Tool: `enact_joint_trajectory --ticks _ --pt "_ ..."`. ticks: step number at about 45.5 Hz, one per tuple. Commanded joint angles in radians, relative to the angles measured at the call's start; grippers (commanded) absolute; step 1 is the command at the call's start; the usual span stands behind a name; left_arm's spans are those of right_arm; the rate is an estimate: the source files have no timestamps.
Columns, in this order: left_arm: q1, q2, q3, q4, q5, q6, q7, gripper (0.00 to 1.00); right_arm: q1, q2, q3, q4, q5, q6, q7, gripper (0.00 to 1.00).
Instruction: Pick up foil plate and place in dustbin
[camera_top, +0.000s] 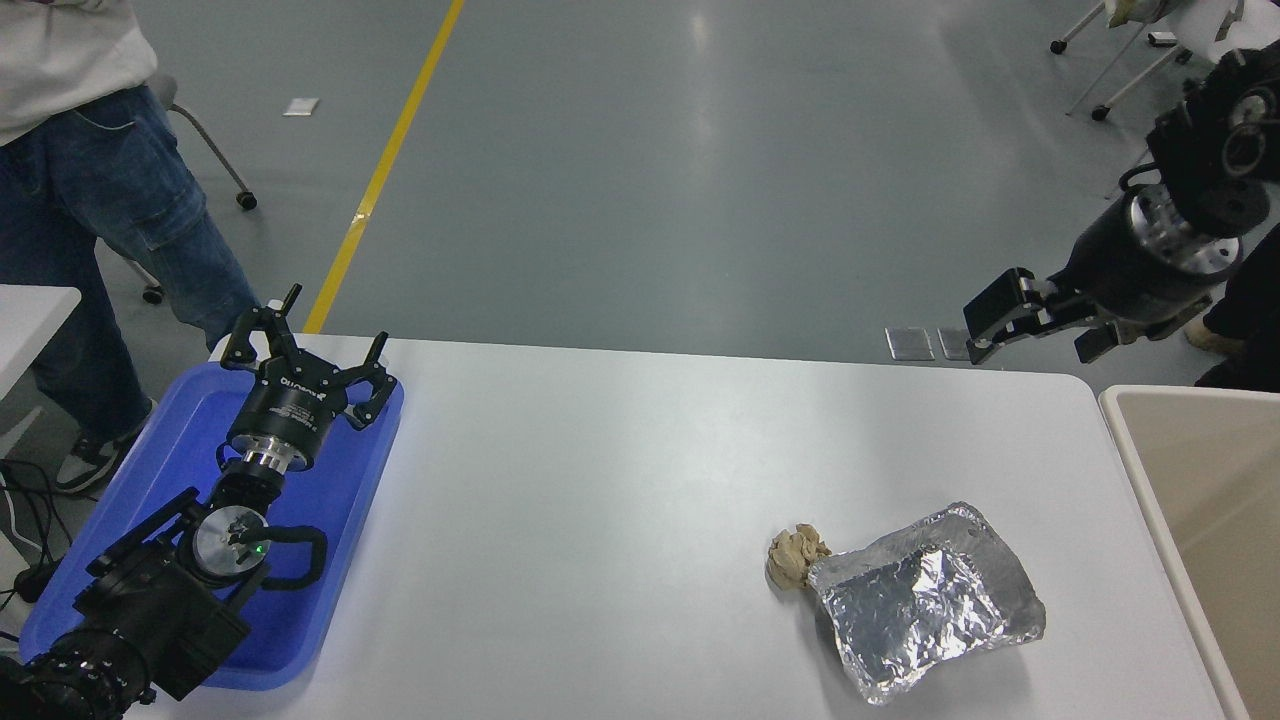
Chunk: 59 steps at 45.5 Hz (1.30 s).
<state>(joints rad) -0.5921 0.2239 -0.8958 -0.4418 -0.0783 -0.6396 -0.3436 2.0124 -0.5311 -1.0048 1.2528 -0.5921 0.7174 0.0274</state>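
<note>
Foil plate (926, 600) on table, near-right, tan paper wad (793, 556) touching. Likely light, thin, crushes easily; grip raised rim. Right gripper (1035, 330) empty, spread, well apart. Left gripper (300, 355) spread, parked.

bright even overhead light, glare streaks on floor (700, 120), soft shadows, sharp focus.

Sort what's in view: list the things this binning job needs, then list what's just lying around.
Needed for the job:
foil plate, lying on the table
dustbin, off the table's right end
right gripper, raised beyond the far edge, fingers open

Just lying about:
tan paper wad, touching the plate
blue tray, under the parked left gripper
</note>
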Motion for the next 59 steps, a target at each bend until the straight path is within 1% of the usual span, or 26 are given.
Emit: enact_joint_trajectory --ticks 1,10,14,23,35,46,59 --pt "0.000 0.000 0.000 0.000 0.000 0.000 0.000 1.00 -0.152 -0.027 0.112 0.000 -0.236 -0.038 0.003 1.00" --pt "0.000 0.000 0.000 0.000 0.000 0.000 0.000 1.00 -0.239 -0.030 0.155 -0.012 -0.247 -0.053 0.002 1.00" --pt "0.000 0.000 0.000 0.000 0.000 0.000 0.000 1.00 -0.285 -0.050 0.187 -0.022 -0.252 -0.058 0.002 1.00" --pt "0.000 0.000 0.000 0.000 0.000 0.000 0.000 1.00 -0.415 -0.052 0.241 -0.144 -0.255 -0.070 0.003 1.00" --pt "0.000 0.000 0.000 0.000 0.000 0.000 0.000 1.00 -0.601 -0.053 0.295 -0.239 -0.253 -0.170 0.003 1.00" --pt "0.000 0.000 0.000 0.000 0.002 0.000 0.000 1.00 -0.753 -0.055 0.399 -0.289 -0.253 -0.188 0.005 1.00" --pt "0.000 0.000 0.000 0.000 0.000 0.000 0.000 1.00 -0.825 -0.056 0.410 -0.302 -0.253 -0.251 0.009 1.00"
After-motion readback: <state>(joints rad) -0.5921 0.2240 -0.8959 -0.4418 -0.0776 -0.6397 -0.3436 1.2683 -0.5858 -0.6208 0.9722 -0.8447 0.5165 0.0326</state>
